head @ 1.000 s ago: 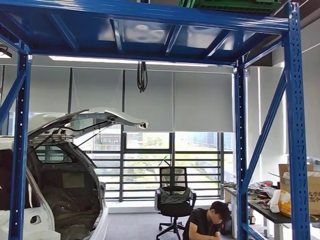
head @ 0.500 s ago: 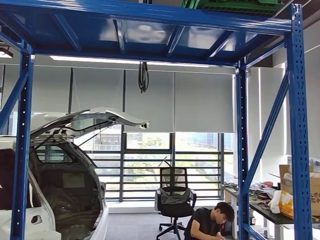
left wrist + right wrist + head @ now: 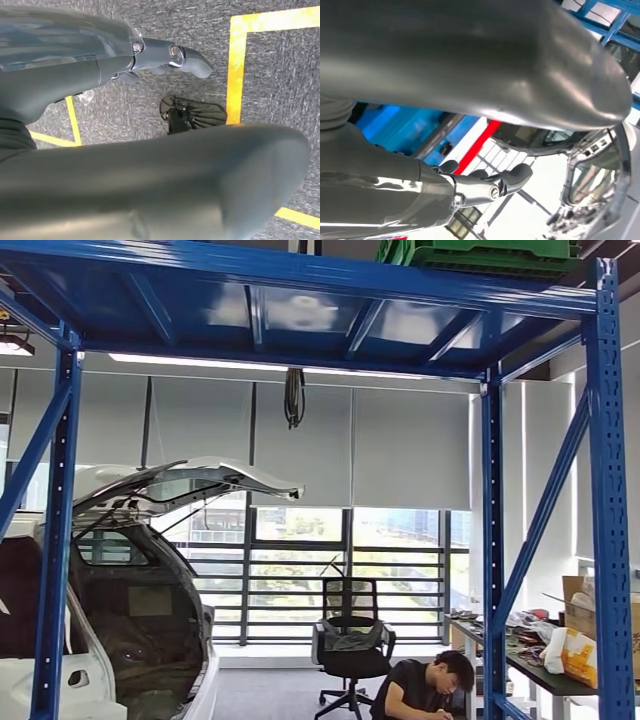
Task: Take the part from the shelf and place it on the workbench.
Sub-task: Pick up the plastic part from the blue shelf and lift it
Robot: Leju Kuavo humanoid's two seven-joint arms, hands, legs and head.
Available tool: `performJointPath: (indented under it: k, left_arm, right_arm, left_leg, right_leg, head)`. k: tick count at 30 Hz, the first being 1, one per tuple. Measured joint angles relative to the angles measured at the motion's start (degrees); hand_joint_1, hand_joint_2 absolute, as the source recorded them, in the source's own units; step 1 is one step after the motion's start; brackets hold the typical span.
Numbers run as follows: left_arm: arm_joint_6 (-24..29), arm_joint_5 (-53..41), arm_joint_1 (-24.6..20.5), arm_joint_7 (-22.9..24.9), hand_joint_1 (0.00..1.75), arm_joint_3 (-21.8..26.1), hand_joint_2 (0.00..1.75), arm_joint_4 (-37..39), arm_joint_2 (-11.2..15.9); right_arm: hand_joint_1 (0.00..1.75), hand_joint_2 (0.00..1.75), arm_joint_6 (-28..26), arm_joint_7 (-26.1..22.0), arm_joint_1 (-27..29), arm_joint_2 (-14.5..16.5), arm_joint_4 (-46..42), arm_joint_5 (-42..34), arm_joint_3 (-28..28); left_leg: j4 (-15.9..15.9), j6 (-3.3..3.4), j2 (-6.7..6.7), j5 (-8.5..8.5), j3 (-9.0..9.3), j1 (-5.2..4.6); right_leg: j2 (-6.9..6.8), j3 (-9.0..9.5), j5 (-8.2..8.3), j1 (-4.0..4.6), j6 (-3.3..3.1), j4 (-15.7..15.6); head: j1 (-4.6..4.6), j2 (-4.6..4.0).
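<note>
Shelf (image 3: 302, 280) blue overhead in head view, left hand (image 3: 113, 150) fingers (image 3: 188, 55) spread empty over floor, right hand (image 3: 433, 75) likewise.

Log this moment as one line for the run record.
phase: facing blue shelf | green crate on top level | left hand: open, empty | right hand: open, empty | person behind

head view upward at shelf (image 3: 302, 280), wrists close

Blue steel shelf (image 3: 302, 280), green crate (image 3: 483, 252) on top
</note>
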Motion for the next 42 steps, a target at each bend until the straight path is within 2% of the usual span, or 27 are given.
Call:
performJointPath:
  k: [1,2,3,5,6,8,10,12,14,16,17,18,19,21,22,23,25,27,29,31,32,33,34,36,38,40,42]
  left_arm:
    - [0.00,-0.07,0.05,-0.02,0.00,0.07,0.00,0.00,-0.03]
    - [-0.01,-0.16,0.11,-0.02,0.00,0.11,0.00,0.00,-0.09]
    - [-0.01,-0.24,0.15,-0.03,0.00,0.15,0.00,0.00,-0.14]
    - [-0.01,-0.36,0.20,-0.03,0.00,0.25,0.00,0.00,-0.21]
    - [-0.01,-0.37,0.18,-0.04,0.00,0.33,0.00,0.00,-0.22]
    - [-0.01,-0.40,0.19,-0.07,0.00,0.46,0.00,0.00,-0.22]
    - [-0.01,-0.43,0.23,-0.08,0.00,0.52,0.00,0.00,-0.23]
    - [-0.01,-0.44,0.14,-0.09,0.00,0.54,0.00,0.01,-0.24]
    - [-0.05,-0.50,0.00,-0.10,0.00,0.55,0.00,0.02,-0.26]
    - [-0.08,-0.63,0.09,-0.10,0.00,0.60,0.00,0.02,-0.27]
    - [-0.07,-0.74,0.23,-0.09,0.00,0.63,0.00,0.02,-0.27]
    - [-0.08,-0.91,0.36,-0.09,0.00,0.67,0.00,0.02,-0.27]
    - [-0.08,-1.09,0.45,-0.09,0.00,0.73,0.00,0.02,-0.27]
    - [-0.09,-1.48,0.49,-0.09,0.00,0.92,0.00,0.04,-0.26]
    - [-0.11,-1.63,0.43,-0.09,0.00,1.02,0.00,0.06,-0.26]
    - [-0.12,-1.77,0.42,-0.09,0.00,1.10,0.00,0.08,-0.26]
    - [-0.12,-1.93,0.42,-0.09,0.00,1.23,0.00,0.11,-0.28]
    - [-0.09,-2.14,0.38,-0.10,0.00,1.35,0.00,0.11,-0.28]
    - [-0.09,-2.30,0.19,-0.10,0.00,1.43,0.00,0.11,-0.28]
    - [-0.09,-2.32,0.13,-0.09,0.00,1.46,0.00,0.11,-0.33]
    - [-0.09,-2.32,0.19,-0.09,0.00,1.47,0.00,0.11,-0.37]
    - [-0.09,-2.33,0.27,-0.08,0.00,1.49,0.00,0.11,-0.38]
    - [-0.09,-2.34,0.33,-0.08,0.00,1.50,0.00,0.11,-0.39]
    - [-0.09,-2.38,0.33,-0.08,0.00,1.53,0.00,0.14,-0.40]
    - [-0.09,-2.43,0.21,-0.07,0.00,1.64,0.00,0.23,-0.42]
    - [-0.09,-2.49,0.16,0.01,0.00,1.84,0.00,0.30,-0.45]
    - [-0.09,-2.52,0.12,0.02,0.00,2.01,0.00,0.31,-0.48]
  right_arm:
    - [0.00,0.00,-0.20,-0.05,0.14,-0.09,-0.22,0.39,0.20]
    - [0.00,0.00,-0.38,-0.07,0.26,-0.18,-0.44,0.72,0.41]
    - [0.00,0.00,-0.55,-0.09,0.33,-0.25,-0.69,0.99,0.59]
    - [0.00,0.00,-0.80,-0.10,0.32,-0.32,-1.20,1.30,0.89]
    - [0.00,0.00,-0.90,-0.10,0.29,-0.33,-1.38,1.38,1.03]
    - [0.00,0.00,-1.04,-0.07,0.30,-0.37,-1.55,1.47,1.29]
    - [0.00,0.00,-1.12,-0.04,0.38,-0.42,-1.62,1.53,1.56]
    - [0.00,0.00,-1.19,-0.04,0.34,-0.43,-1.85,1.59,1.76]
    - [0.00,0.00,-1.45,-0.04,0.24,-0.43,-2.05,1.72,1.90]
    - [0.00,0.00,-1.90,-0.04,0.22,-0.43,-2.07,2.07,2.05]
    - [0.00,0.00,-2.22,-0.04,0.24,-0.43,-2.07,2.40,2.11]
    - [0.00,0.00,-2.63,-0.07,0.23,-0.42,-2.07,2.87,2.16]
    - [0.00,0.00,-3.17,-0.12,0.19,-0.40,-2.07,3.51,2.23]
    - [0.00,0.00,-4.24,-0.36,0.01,-0.29,-2.07,4.95,2.51]
    - [0.00,0.00,-4.67,-0.45,-0.11,-0.23,-2.05,5.55,2.70]
    - [0.00,0.00,-4.96,-0.49,-0.22,-0.17,-2.04,5.98,2.91]
    - [0.00,0.00,-5.25,-0.44,-0.33,-0.13,-2.02,6.21,3.21]
    - [0.00,0.00,-5.34,-0.42,-0.39,-0.13,-2.07,5.99,3.37]
    - [0.00,0.00,-5.34,-0.42,-0.50,-0.15,-2.14,5.56,3.43]
    - [0.00,0.00,-5.31,-0.42,-0.43,-0.17,-2.16,5.19,3.46]
    - [0.00,0.00,-5.28,-0.42,-0.32,-0.17,-2.16,5.08,3.47]
    - [0.00,0.00,-5.26,-0.42,-0.20,-0.19,-2.16,4.99,3.47]
    - [0.00,0.00,-5.22,-0.41,-0.10,-0.20,-2.16,4.91,3.46]
    - [0.00,0.00,-5.10,-0.40,0.03,-0.24,-2.13,4.79,3.44]
    - [0.00,0.00,-4.86,-0.25,0.13,-0.29,-2.05,4.70,3.42]
    - [0.00,0.00,-4.68,-0.09,0.25,-0.32,-2.04,4.65,3.40]
    - [0.00,0.00,-4.64,-0.07,0.32,-0.31,-2.14,4.62,3.39]
  left_leg:
    - [0.01,-0.07,0.02,-0.04,0.02,0.05]
    - [0.04,-0.19,0.02,-0.13,0.09,0.14]
    - [0.06,-0.41,0.02,-0.27,0.25,0.30]
    - [0.10,-1.12,0.02,-0.73,0.86,0.71]
    - [0.14,-1.56,0.02,-0.97,1.17,0.84]
    - [0.25,-2.54,0.05,-1.41,1.52,0.80]
    - [0.38,-3.31,0.15,-1.59,1.85,0.76]
    - [1.80,-3.69,0.12,-2.34,1.63,0.92]
    - [7.10,-3.80,-0.08,-4.84,-1.07,0.95]
    - [14.47,-3.76,-0.24,-7.53,-5.64,0.79]
    - [16.61,-3.65,-0.30,-7.77,-7.39,0.68]
    - [16.65,-3.42,-0.35,-6.74,-8.17,0.53]
    - [14.56,-3.08,-0.41,-4.66,-7.94,0.34]
    - [7.88,-2.04,-0.57,0.14,-6.08,-0.15]
    - [5.28,-1.59,-0.65,1.01,-5.30,-0.46]
    - [3.87,-1.25,-0.70,1.36,-4.84,-0.73]
    - [3.08,-0.84,-0.75,0.68,-4.31,-0.96]
    - [2.46,-0.42,-0.78,0.68,-3.23,-0.65]
    - [1.88,-0.04,-0.81,0.27,-2.08,-0.35]
    - [1.75,0.13,-0.80,-0.44,-1.29,-0.29]
    - [1.76,0.12,-0.80,-0.90,-0.82,-0.28]
    - [1.76,0.06,-0.81,-1.40,-0.22,-0.26]
    - [1.76,-0.05,-0.83,-1.95,0.52,-0.22]
    - [1.72,-0.41,-0.85,-3.12,2.16,-0.15]
    - [1.53,-0.95,-0.87,-3.94,3.00,-0.18]
    - [1.40,-1.57,-0.84,-4.22,3.39,-0.26]
    - [2.42,-2.00,-0.81,-4.41,3.48,-0.27]
  right_leg:
    - [-0.01,-1.55,-1.26,-0.12,0.16,3.02]
    - [-0.02,-2.38,-1.53,-0.21,0.30,4.45]
    - [-0.03,-2.10,-0.57,-0.31,0.51,3.58]
    - [-0.20,1.07,3.65,-0.54,0.88,-3.56]
    - [-0.38,2.64,4.83,-0.50,0.84,-7.33]
    - [-0.73,4.00,5.37,-0.24,-0.16,-10.70]
    - [-0.70,4.13,5.20,-0.04,-1.54,-10.58]
    - [-0.55,4.79,5.14,-0.10,-2.39,-10.78]
    - [-0.49,5.40,4.78,0.02,-3.08,-10.97]
    - [-0.26,5.78,4.29,0.37,-3.62,-10.97]
    - [-0.06,6.05,4.00,0.56,-3.77,-10.96]
    - [0.15,6.46,3.65,0.72,-3.85,-10.96]
    - [0.34,7.02,3.23,0.87,-3.86,-10.96]
    - [0.54,8.34,2.25,1.08,-3.71,-11.00]
    - [0.64,8.75,1.82,1.10,-3.49,-11.02]
    - [0.71,9.08,1.42,1.06,-3.15,-11.07]
    - [0.82,9.49,1.11,0.97,-2.48,-10.91]
    - [0.69,9.44,0.84,0.97,-1.98,-9.34]
    - [0.53,6.77,-0.78,0.87,-1.38,-4.27]
    - [0.42,2.06,-3.27,0.70,-0.83,2.61]
    - [0.38,0.06,-3.76,0.65,-0.66,4.75]
    - [0.35,-1.08,-3.19,0.62,-0.57,5.03]
    - [0.32,-1.28,-1.45,0.61,-0.55,3.36]
    - [0.17,0.08,3.87,0.67,-0.79,-3.37]
    - [-0.12,0.92,6.38,1.00,-1.56,-8.03]
    - [-0.21,1.01,6.15,1.24,-2.60,-8.98]
    - [-0.07,1.91,6.21,0.96,-3.33,-9.51]
  head:
    - [0.00,0.00]
    - [0.00,0.00]
    - [0.00,0.00]
    - [0.00,0.00]
    - [0.00,0.00]
    - [0.04,0.01]
    - [0.08,0.02]
    - [0.09,0.01]
    - [0.09,0.01]
    - [0.09,0.00]
    - [0.09,0.00]
    - [0.09,0.00]
    - [0.09,0.00]
    - [0.07,0.00]
    - [0.07,0.02]
    - [0.07,0.03]
    - [0.09,0.05]
    - [0.09,0.04]
    - [0.09,0.03]
    - [0.08,0.02]
    - [0.08,0.01]
    - [0.08,0.01]
    - [0.08,0.00]
    - [0.09,0.00]
    - [0.03,0.03]
    - [0.00,0.05]
    - [0.04,0.04]
